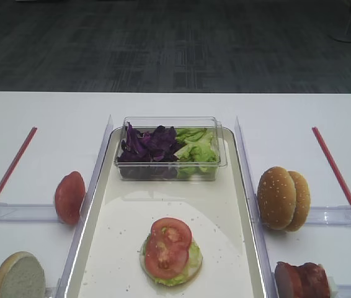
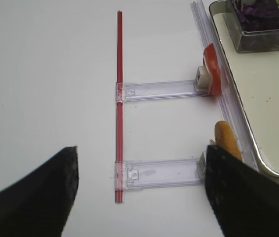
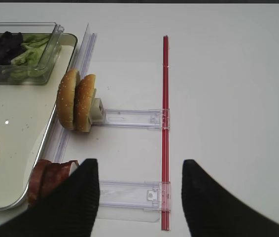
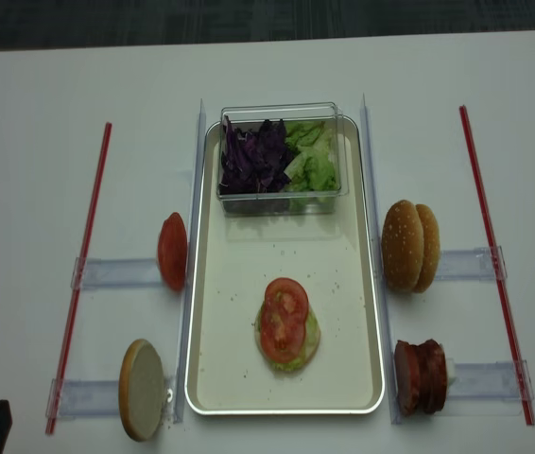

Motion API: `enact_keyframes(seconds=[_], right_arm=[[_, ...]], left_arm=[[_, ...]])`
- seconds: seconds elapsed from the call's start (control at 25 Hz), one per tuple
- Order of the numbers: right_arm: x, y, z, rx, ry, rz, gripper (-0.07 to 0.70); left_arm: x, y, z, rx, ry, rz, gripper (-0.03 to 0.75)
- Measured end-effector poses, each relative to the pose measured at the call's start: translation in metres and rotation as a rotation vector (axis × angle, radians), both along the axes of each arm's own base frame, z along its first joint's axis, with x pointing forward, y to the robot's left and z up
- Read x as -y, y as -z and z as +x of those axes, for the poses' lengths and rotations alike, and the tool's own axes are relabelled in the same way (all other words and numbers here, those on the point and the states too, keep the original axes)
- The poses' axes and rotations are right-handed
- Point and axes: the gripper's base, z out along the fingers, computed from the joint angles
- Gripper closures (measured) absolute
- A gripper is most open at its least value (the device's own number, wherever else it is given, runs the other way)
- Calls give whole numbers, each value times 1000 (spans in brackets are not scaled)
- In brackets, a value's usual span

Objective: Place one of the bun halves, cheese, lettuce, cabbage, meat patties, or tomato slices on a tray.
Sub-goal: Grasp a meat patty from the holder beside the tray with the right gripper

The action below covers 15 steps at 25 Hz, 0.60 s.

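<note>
On the cream tray [image 1: 119, 239] lies a stack of a pale bun half, lettuce and two tomato slices [image 1: 169, 246]. Right of the tray stand two sesame bun halves [image 1: 283, 197] and the meat patties [image 1: 302, 280]. To its left stand a tomato slice [image 1: 69, 197] and a flat-faced bun half [image 1: 18, 276]. My right gripper [image 3: 139, 197] is open over a clear holder, its left finger beside the patties [image 3: 48, 178]. My left gripper [image 2: 139, 192] is open and empty, with a bun half [image 2: 226, 140] by its right finger. No cheese shows.
A clear plastic box [image 1: 169, 149] at the tray's far end holds purple cabbage [image 1: 147, 144] and green lettuce [image 1: 197, 149]. Red rods [image 1: 340, 180] [image 1: 8, 171] and clear plastic holders [image 3: 129, 117] lie on both sides of the tray on the white table.
</note>
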Motion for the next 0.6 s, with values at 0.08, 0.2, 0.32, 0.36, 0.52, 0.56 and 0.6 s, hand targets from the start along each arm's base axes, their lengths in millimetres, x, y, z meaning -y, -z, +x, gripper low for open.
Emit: enact_keyframes(seconds=[0.08,0.2,0.32,0.36,0.52,0.56,0.6], right_arm=[[0,0,0,0,0,0,221],[0,0,0,0,0,0,221],[0,0,0,0,0,0,221],[0,0,0,0,0,0,221],[0,0,0,0,0,0,221],[0,0,0,0,0,0,221],[0,0,0,0,0,0,221]], left_arm=[[0,0,0,0,0,0,224],[0,0,0,0,0,0,224],[0,0,0,0,0,0,224],[0,0,0,0,0,0,224],[0,0,0,0,0,0,224],[0,0,0,0,0,0,224],[0,0,0,0,0,0,224]])
